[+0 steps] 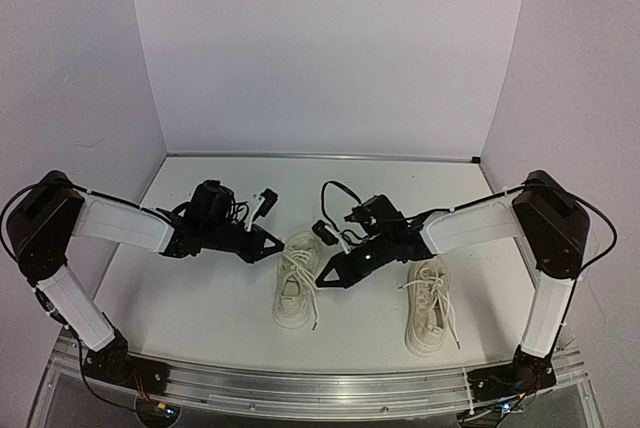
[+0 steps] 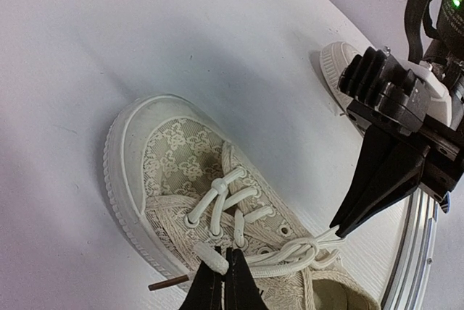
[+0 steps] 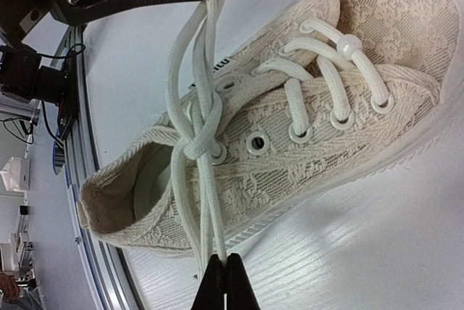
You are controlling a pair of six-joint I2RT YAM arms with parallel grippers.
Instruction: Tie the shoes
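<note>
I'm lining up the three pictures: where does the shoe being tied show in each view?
Top external: shoe, left one of the pair, centre.
Left wrist: shoe, lower centre, toe upper left.
Right wrist: shoe fills the middle, toe upper right.
Shared landmark: metal rail at the near edge.
</note>
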